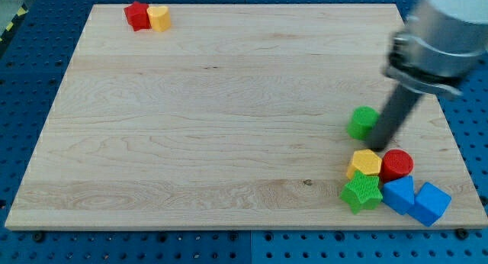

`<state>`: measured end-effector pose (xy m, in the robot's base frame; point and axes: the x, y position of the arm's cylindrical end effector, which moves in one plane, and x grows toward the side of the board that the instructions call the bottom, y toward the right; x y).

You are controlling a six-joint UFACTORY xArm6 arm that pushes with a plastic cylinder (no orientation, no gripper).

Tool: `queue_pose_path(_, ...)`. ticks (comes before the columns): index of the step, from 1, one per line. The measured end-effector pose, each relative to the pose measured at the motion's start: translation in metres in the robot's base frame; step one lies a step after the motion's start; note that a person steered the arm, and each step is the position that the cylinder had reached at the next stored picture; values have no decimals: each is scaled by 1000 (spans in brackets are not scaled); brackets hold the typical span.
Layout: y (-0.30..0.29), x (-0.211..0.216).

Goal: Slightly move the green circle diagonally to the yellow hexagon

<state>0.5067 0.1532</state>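
The green circle (362, 122) sits on the wooden board at the view's right. The yellow hexagon (365, 162) lies below it, in a cluster at the view's bottom right. My tip (377, 146) is at the end of the dark rod, just right of and below the green circle, between it and the yellow hexagon. The rod appears to touch the circle's right edge.
A red circle (396, 164), a green star (361, 192) and two blue blocks (399, 194) (431, 203) crowd the yellow hexagon. A red star (137, 15) and a yellow block (158, 18) sit at the view's top left. The board's right edge (450, 134) is close.
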Motion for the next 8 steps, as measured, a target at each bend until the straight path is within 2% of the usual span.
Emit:
queue_pose_path(1,-82,-39)
queue_pose_path(2,-117,-52)
queue_pose_path(3,-96,-33)
queue_pose_path(4,-40,-11)
queue_pose_path(5,3,-42)
queue_pose_path(6,5,-110)
queue_pose_path(7,-1,-127)
queue_pose_path(8,11,-119)
